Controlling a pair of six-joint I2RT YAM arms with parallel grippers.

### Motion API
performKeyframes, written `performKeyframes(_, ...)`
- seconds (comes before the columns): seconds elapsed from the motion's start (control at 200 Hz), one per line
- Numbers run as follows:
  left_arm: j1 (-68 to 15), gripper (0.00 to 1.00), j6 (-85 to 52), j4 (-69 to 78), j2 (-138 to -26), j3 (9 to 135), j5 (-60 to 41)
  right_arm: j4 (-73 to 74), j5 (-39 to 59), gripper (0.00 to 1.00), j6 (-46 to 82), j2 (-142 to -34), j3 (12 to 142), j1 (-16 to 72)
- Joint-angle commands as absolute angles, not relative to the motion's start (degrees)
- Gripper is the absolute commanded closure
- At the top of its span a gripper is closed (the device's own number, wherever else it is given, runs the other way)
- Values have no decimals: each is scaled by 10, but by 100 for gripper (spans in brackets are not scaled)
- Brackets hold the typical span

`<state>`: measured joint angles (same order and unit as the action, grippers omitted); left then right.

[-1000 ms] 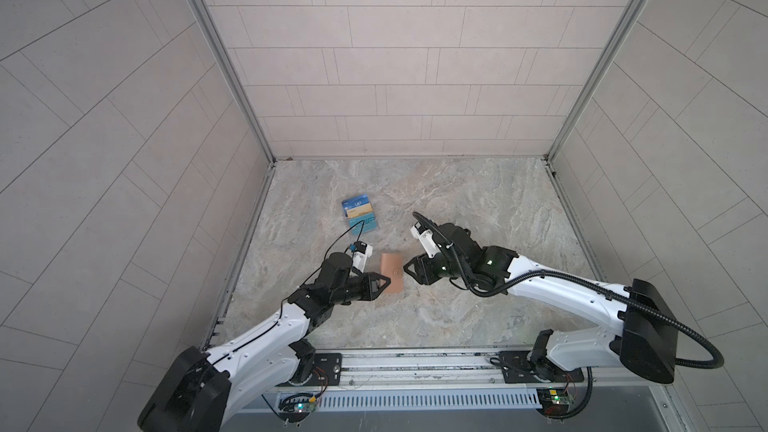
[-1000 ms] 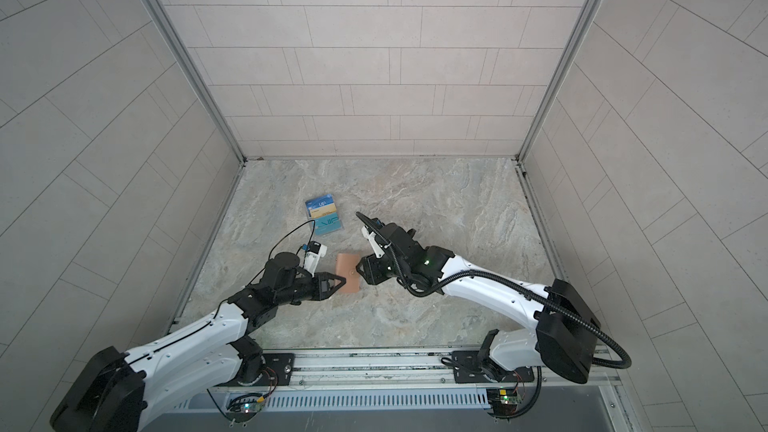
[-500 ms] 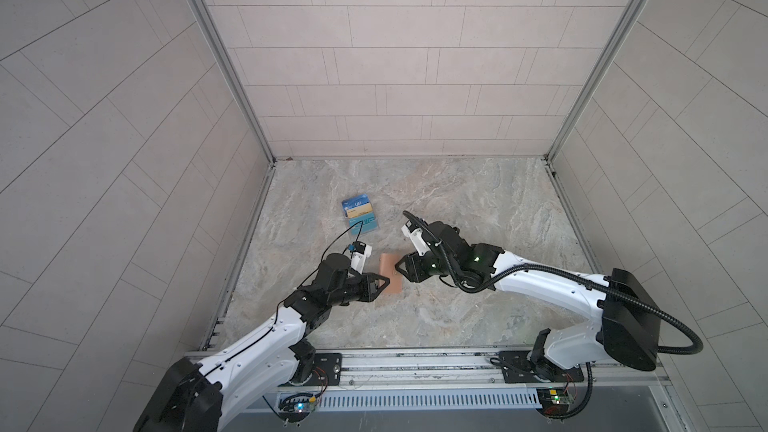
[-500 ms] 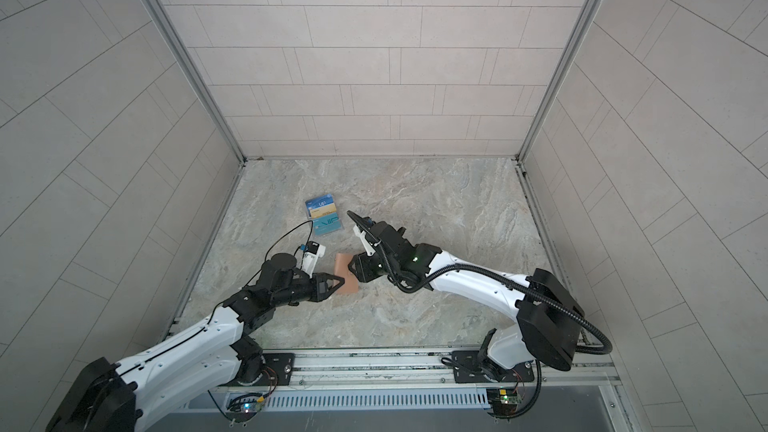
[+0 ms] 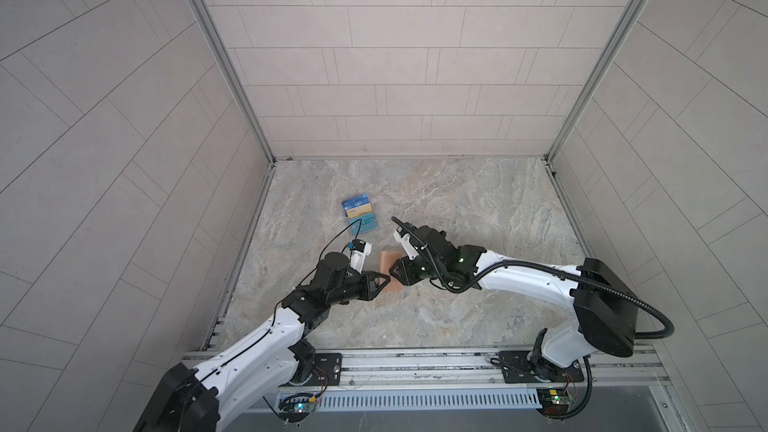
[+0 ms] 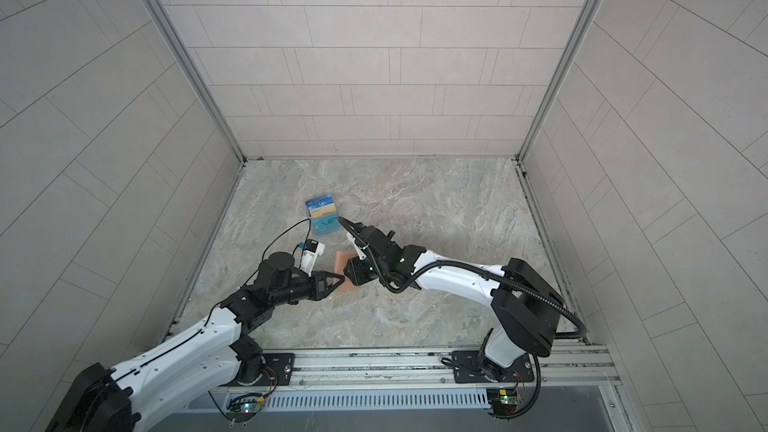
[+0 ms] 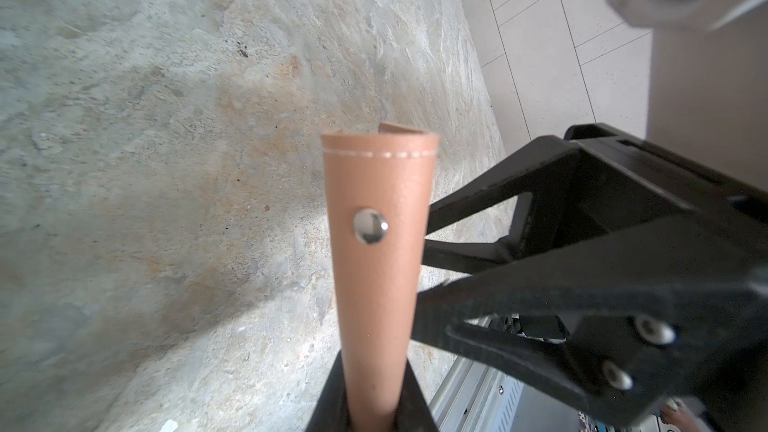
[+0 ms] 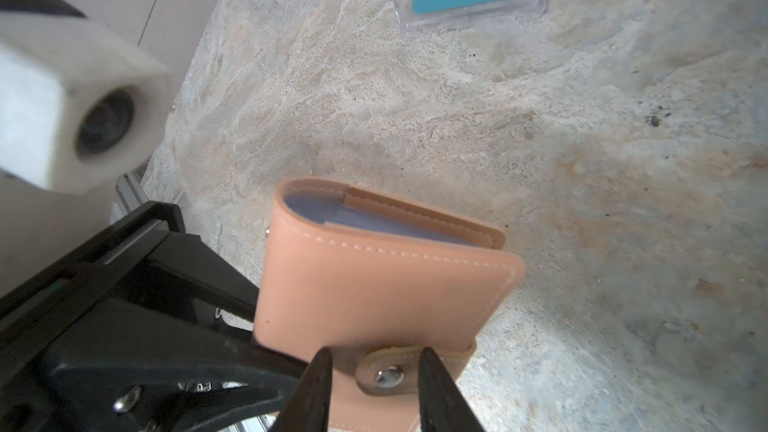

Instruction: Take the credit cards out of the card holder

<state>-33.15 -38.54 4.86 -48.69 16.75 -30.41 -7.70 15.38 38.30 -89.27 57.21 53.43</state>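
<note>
The marble table [image 5: 457,209] is the biggest thing here; near its front middle the tan leather card holder [image 5: 388,261] sits folded shut between the two arms, and it looks lifted a little off the table; further back, well apart, lies a clear case of cards [image 5: 360,218], which is not part of this job; the left gripper [image 5: 383,279] pinches the card holder tight at one end near the fold; the right gripper [image 8: 374,371] has its jaws a little way apart, one on each side of the snap tab [image 8: 384,367], not squeezing it; the credit cards are hidden inside, somewhere among the pale blue plastic sleeves [image 8: 365,222]; the leather looks light, soft and bendy, so it may flop; I think the tab is the best place to grab, pulling gently until the snap button [image 8: 388,376] pops; the cards should be thin, stiff and slippery, best nipped by an edge.
</note>
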Motion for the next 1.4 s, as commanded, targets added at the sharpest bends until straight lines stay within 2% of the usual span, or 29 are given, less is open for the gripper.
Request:
performKeyframes(0.0,-334,94,-378,68,-469,185,-330,-64,127,67,397,-903,584,542)
performKeyframes(0.451,-334,94,-376,65,-462,190,-316,-100,78,82,395,-889,580,545)
performKeyframes(0.606,-334,94,-375,67,-469,195,-313,-113,66,92,390,-877,580,544)
performKeyframes(0.921,-334,94,-374,76,-488,209,-317,-145,55,96,378,-828,558,527)
performKeyframes(1.192,-333,93,-387,115,-514,242,-353,-123,117,81,377,-722,481,459)
performKeyframes(1.392,-330,92,-422,195,-557,282,-417,-44,204,49,401,-616,396,407)
